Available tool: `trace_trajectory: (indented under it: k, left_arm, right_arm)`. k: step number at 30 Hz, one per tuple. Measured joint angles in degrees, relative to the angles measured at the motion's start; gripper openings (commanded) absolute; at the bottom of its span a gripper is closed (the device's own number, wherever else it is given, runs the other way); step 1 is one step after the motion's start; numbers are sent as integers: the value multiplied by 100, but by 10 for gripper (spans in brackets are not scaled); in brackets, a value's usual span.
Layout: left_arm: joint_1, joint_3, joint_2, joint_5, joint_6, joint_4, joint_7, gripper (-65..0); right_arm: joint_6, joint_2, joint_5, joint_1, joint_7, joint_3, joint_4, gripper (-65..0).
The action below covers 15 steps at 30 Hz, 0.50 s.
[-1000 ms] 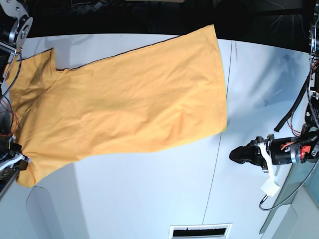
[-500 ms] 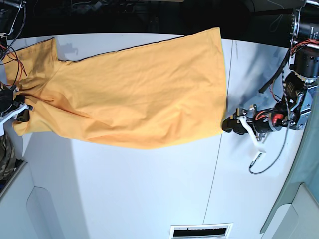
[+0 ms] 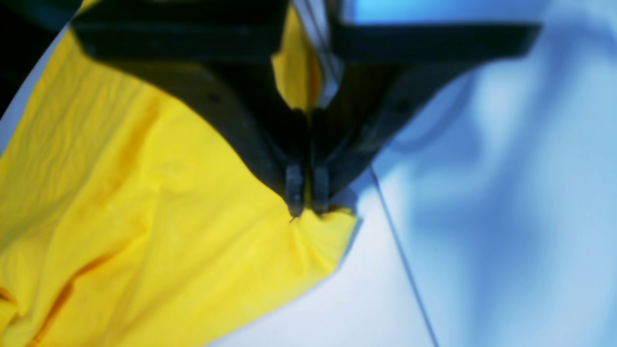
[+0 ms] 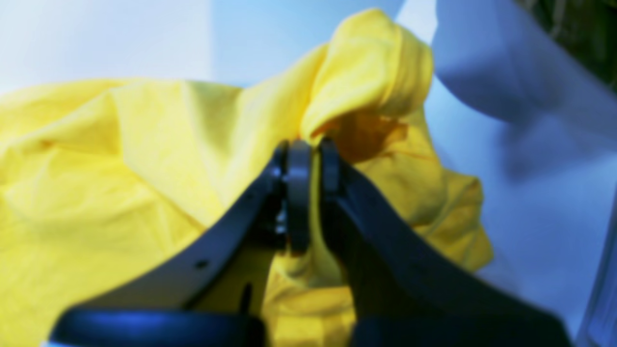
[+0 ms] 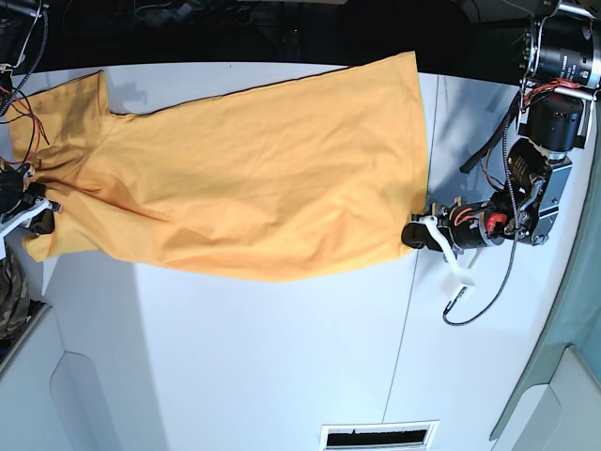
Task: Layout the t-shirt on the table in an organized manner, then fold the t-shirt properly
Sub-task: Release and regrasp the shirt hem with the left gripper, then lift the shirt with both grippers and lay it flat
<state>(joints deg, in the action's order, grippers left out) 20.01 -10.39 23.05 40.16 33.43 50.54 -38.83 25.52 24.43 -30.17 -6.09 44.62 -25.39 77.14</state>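
**Shirt stretched between two pinches, long axis across the bench**

Right end effector (image 5: 38,209) at far left of base view, clamped on bunched sleeve-end cloth of the t-shirt (image 5: 254,169). Shirt lay flat on the bench (image 5: 282,357), long axis left to right, hem toward the dark seam. Left end effector (image 5: 413,233) at far right, pinched shut on lower hem corner. Each arm nearest its own end; likely next: pull apart to flatten.
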Motion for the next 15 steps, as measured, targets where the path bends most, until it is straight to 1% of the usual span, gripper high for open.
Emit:
trace_trajectory:
  k: [1, 3, 4, 5, 6, 7, 9, 10, 11, 13, 15]
  left_arm:
    - [120, -4, 37, 26, 0, 13, -173, -650]
    - [385, -4, 160, 330, 61, 155, -660, -650]
    - [498, -4, 243, 601, 251, 304, -1016, -650]
    - [549, -4, 337, 920, 544, 529, -1316, -650]
    - [533, 7, 437, 1320, 575, 822, -1545, -650]
    - [439, 7, 544, 1582, 592, 1156, -1703, -650]
    - [20, -17, 874, 2015, 601, 1998, -1779, -650]
    - [-256, -22, 1082, 2144, 601, 2422, -1781, -650]
    - [-557, -31, 1325, 2218, 601, 2850, -1801, -650]
    - [-1115, -20, 1784, 2387, 601, 3591, -1779, -650]
    - [-1637, 11, 2061, 2415, 612, 4133, -1733, -650]
  right_arm:
    - [9, -2, 2, -66, 0, 0, -2, -650]
    - [17, 2, -22, -267, 55, 0, 0, -650]
    - [17, 11, -55, -372, 94, 0, 2, -650]
    - [20, 28, -118, -433, 149, -7, 33, -650]
    - [76, 33, -166, -457, 195, -44, 111, -650]
    - [146, 35, -219, -431, 258, -107, 214, -650]
    - [184, 87, -323, -203, 365, -339, 459, -650]
    - [160, 105, -367, -35, 372, -522, 568, -650]
    - [210, 109, -452, 166, 380, -750, 678, -650]
    - [446, 109, -745, 610, 396, -1182, 857, -650]
    - [560, 59, -955, 1008, 387, -1521, 931, -650]
